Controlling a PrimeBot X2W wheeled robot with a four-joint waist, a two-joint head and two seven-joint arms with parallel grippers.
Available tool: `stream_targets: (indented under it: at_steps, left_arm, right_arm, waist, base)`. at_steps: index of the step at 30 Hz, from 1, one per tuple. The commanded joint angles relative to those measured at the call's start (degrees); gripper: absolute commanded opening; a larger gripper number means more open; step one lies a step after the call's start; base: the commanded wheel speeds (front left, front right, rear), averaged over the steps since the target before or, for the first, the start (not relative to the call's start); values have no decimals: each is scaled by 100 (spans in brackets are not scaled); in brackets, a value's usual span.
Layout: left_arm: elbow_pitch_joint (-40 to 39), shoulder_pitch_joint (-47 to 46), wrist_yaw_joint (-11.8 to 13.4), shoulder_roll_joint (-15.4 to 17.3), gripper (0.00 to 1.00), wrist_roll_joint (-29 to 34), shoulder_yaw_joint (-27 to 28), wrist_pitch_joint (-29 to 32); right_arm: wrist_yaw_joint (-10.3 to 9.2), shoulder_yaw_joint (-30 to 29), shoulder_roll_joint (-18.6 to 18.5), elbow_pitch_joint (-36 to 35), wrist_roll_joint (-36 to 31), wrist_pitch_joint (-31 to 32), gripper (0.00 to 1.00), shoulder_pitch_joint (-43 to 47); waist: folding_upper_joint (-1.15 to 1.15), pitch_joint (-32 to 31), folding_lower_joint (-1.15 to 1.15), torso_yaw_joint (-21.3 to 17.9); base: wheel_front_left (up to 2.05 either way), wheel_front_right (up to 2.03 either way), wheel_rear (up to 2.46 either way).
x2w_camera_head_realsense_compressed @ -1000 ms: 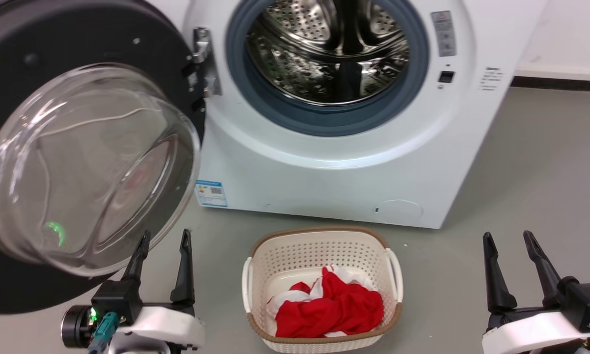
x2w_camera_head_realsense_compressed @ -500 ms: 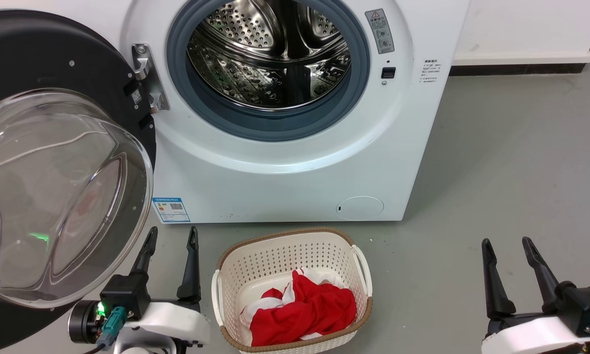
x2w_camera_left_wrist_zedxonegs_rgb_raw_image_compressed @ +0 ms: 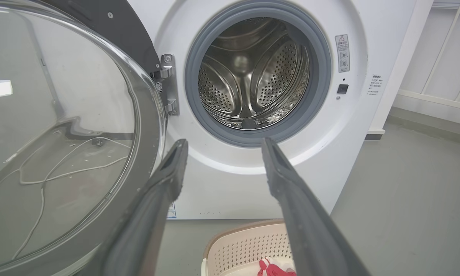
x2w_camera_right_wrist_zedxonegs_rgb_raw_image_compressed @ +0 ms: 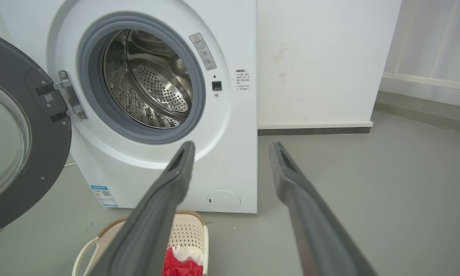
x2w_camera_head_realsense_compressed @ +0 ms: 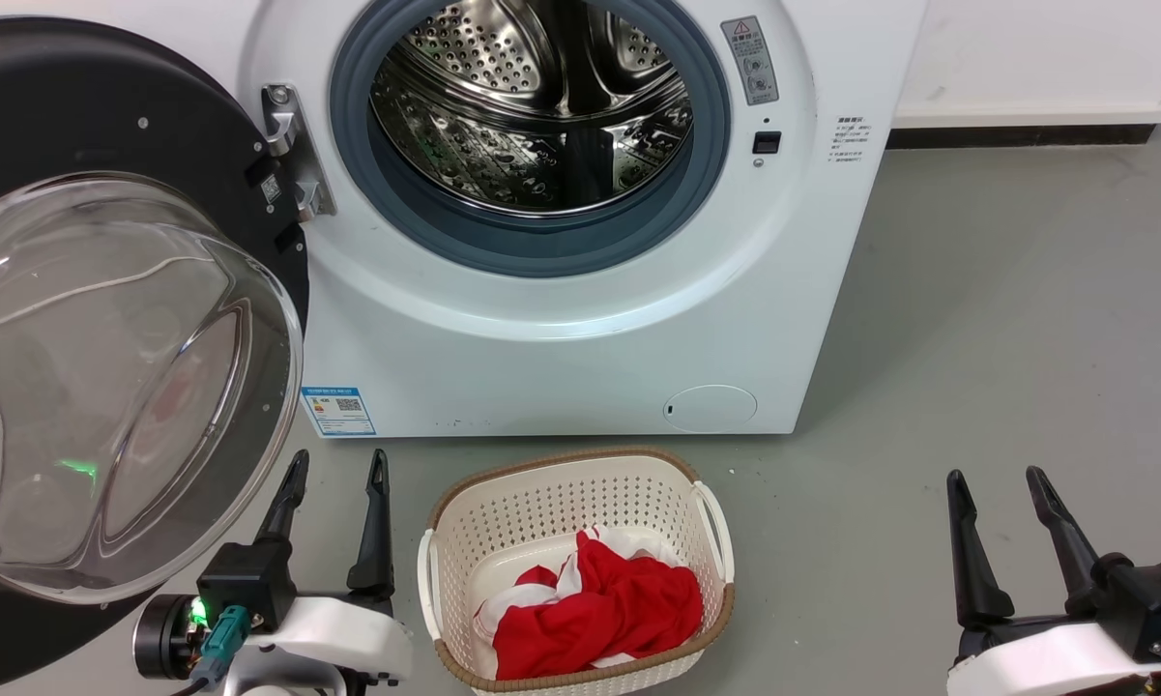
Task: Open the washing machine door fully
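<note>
The washing machine (x2w_camera_head_realsense_compressed: pixel 561 348) (x2w_camera_left_wrist_zedxonegs_rgb_raw_image_compressed: pixel 344 126) (x2w_camera_right_wrist_zedxonegs_rgb_raw_image_compressed: pixel 230 115) is a white front-loader with its steel drum exposed. Its door (x2w_camera_head_realsense_compressed: pixel 106 116) (x2w_camera_left_wrist_zedxonegs_rgb_raw_image_compressed: pixel 111 23) (x2w_camera_right_wrist_zedxonegs_rgb_raw_image_compressed: pixel 27 153), a glossy black disc with a bulging clear glass bowl, stands swung wide out to the left on a metal hinge (x2w_camera_head_realsense_compressed: pixel 288 145). My left gripper (x2w_camera_head_realsense_compressed: pixel 333 469) (x2w_camera_left_wrist_zedxonegs_rgb_raw_image_compressed: pixel 221 147) is open and empty, just below and right of the door's lower rim, touching nothing. At the lower right my right gripper (x2w_camera_head_realsense_compressed: pixel 991 483) (x2w_camera_right_wrist_zedxonegs_rgb_raw_image_compressed: pixel 231 151) is open and empty too, over the bare floor.
A cream plastic basket (x2w_camera_head_realsense_compressed: pixel 445 580) (x2w_camera_left_wrist_zedxonegs_rgb_raw_image_compressed: pixel 230 245) (x2w_camera_right_wrist_zedxonegs_rgb_raw_image_compressed: pixel 187 226) holding red and white cloth sits on the grey floor in front of the machine, between my grippers. A white wall with a dark skirting (x2w_camera_head_realsense_compressed: pixel 1025 135) runs to the right of the machine.
Over the last second the whole head view shifted, so the camera moved. Since half a second ago nothing has visibly changed; both grippers stay open and the door stays wide open.
</note>
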Motion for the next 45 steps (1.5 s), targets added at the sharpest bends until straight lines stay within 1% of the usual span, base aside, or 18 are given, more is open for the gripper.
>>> stream_targets:
  at_steps: [1, 7, 8, 10, 14, 19, 20, 24, 35, 45]
  left_arm:
    - [0, 27, -4, -16, 100, 14, 2, -14]
    - [5, 40, -17, -19, 100, -5, 14, -14]
    - [10, 0, -2, -3, 0, -1, 17, 1]
    - [117, 43, -1, -5, 0, -15, 25, 17]
    - [201, -43, -36, -12, 0, -471, 140, 196]
    - [195, -50, -76, -20, 0, -1056, 179, 332]
    - [187, -49, -91, -23, 0, -1274, 188, 375]
    - [178, -52, -120, -29, 0, -1700, 211, 463]
    - [189, -89, -198, -45, 0, -2765, 302, 716]
    - [213, -132, -260, -57, 0, -3618, 383, 928]
  right_arm:
    - [-4, 9, 9, 7, -6, -6, 100, 56]
    - [-4, 18, 9, 7, 27, -11, 100, 67]
    - [0, 10, 0, 11, 20, -2, 0, 3]
    - [0, 14, 1, 115, 35, -2, 0, 20]
    - [0, 34, -12, 151, 545, 49, 0, -16]
    - [0, 38, -53, 258, 1167, 139, 0, -113]
    - [0, 41, -65, 297, 1395, 170, 0, -148]
    - [0, 47, -84, 368, 1840, 231, 0, -213]
    - [-1, 50, -124, 534, 2951, 390, 0, -367]
    - [-1, 40, -147, 671, 3832, 529, 0, -482]
  waist:
    - [0, -1, 0, -1]
    - [0, 3, 0, -8]
    - [0, 3, 0, -8]
    - [0, 3, 0, -8]
    - [0, 5, 0, -5]
    - [0, 6, 0, -1]
    - [0, 7, 0, 0]
    - [0, 9, 0, 2]
    - [0, 13, 0, 9]
    - [0, 17, 0, 15]
  base:
    - [0, 0, 0]
    - [0, 0, 0]
    - [0, 0, 0]
    - [0, 0, 0]
    - [0, 0, 0]
    - [0, 0, 0]
    - [0, 0, 0]
    - [0, 0, 0]
    - [0, 0, 0]
    - [0, 0, 0]
